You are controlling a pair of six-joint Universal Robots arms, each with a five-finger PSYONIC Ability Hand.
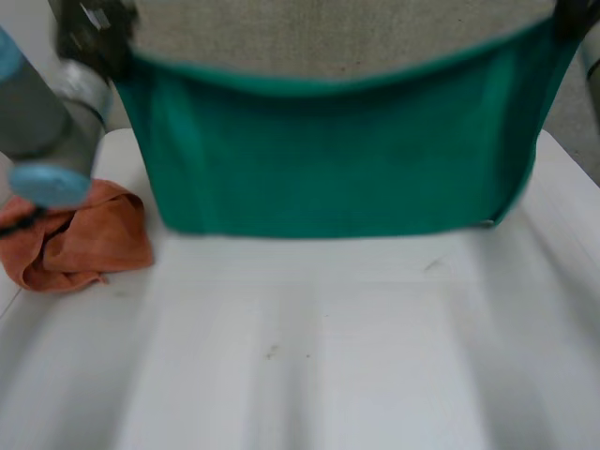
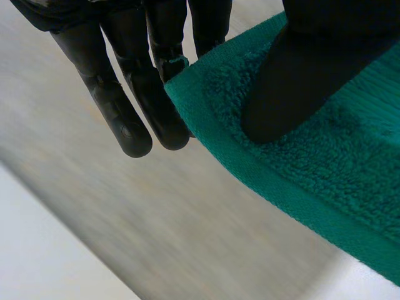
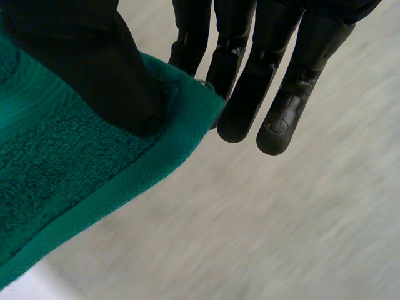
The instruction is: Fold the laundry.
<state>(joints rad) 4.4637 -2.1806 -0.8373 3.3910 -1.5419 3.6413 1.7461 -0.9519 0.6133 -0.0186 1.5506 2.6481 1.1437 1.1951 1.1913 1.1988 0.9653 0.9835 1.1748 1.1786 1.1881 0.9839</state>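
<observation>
A green towel point(image 1: 328, 159) hangs stretched between my two hands above the far part of the white table point(image 1: 309, 347), its lower edge near the tabletop. My left hand point(image 1: 89, 33) holds its upper left corner. In the left wrist view the thumb point(image 2: 300, 81) presses the green towel point(image 2: 312, 169) corner against the fingers point(image 2: 125, 106). My right hand point(image 1: 574, 17) holds the upper right corner. In the right wrist view the thumb point(image 3: 106, 75) pins the towel point(image 3: 75, 175) corner to the fingers point(image 3: 269, 81).
A crumpled orange cloth point(image 1: 80, 239) lies on the table at the left, below my left arm point(image 1: 42, 122). The near half of the table is bare white surface. A beige wall point(image 1: 328, 33) lies beyond the towel's top edge.
</observation>
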